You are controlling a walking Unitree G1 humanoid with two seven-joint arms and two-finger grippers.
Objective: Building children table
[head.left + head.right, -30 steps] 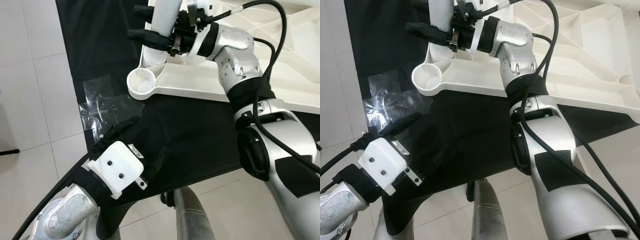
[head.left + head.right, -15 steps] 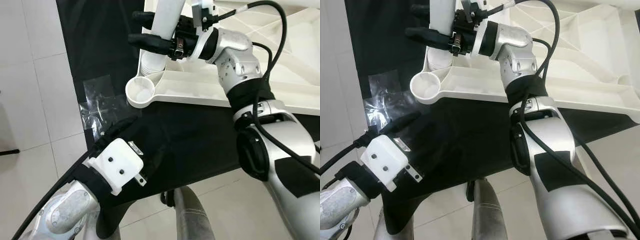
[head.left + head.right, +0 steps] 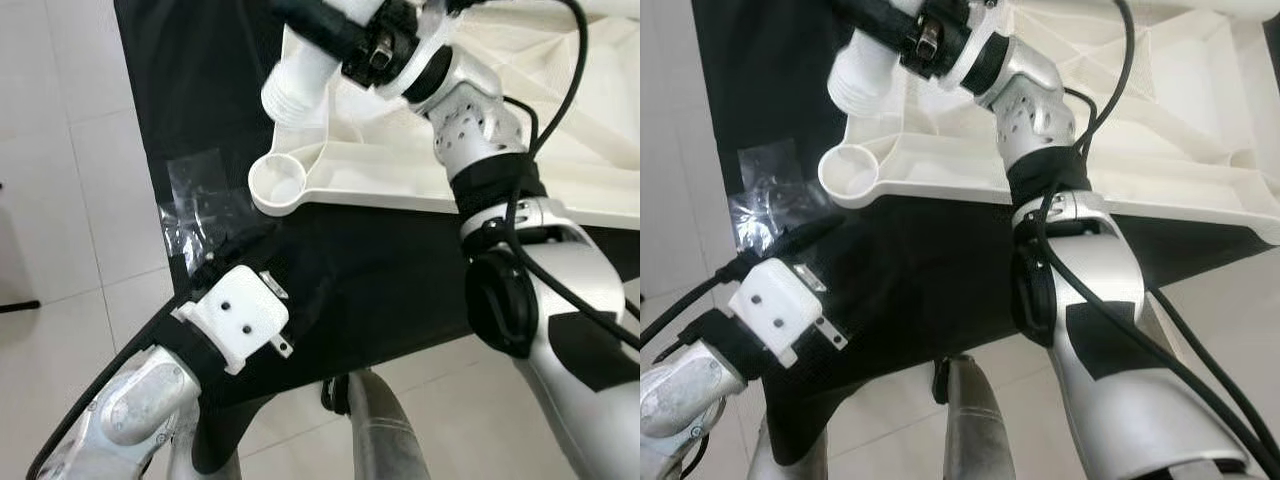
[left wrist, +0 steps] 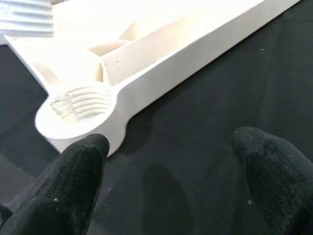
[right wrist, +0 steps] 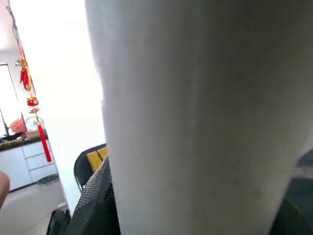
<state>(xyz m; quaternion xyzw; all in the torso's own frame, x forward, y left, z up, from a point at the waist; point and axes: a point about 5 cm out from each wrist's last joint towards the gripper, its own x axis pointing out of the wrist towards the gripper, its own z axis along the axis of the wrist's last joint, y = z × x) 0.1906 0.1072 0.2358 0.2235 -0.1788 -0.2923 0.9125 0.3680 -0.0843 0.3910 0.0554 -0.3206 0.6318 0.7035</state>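
- Head views: I see my right gripper [image 3: 335, 30] raised at the far side of the scene, its black fingers closed around a white table leg [image 3: 300, 80]. The leg's ribbed threaded end hangs tilted below the fingers, above and slightly beyond the round socket [image 3: 277, 183] at the corner of the white tabletop [image 3: 400, 165]. The tabletop lies underside up on a black mat [image 3: 390, 270].
- Head views again: my left gripper [image 3: 805, 236] hovers low over the mat, short of the socket corner, with crumpled clear plastic [image 3: 765, 205] just beyond its fingertips. From here its fingers look slightly apart, though I can't be sure.
- Left wrist view: both fingertips [image 4: 80, 171] stand well apart with nothing between them. The socket sits just ahead of one fingertip, its inner threads visible, and the tabletop's ribbed frame runs away from it.
- Right wrist view: the leg fills the gap between the fingers [image 5: 95, 200], pressed close against them.
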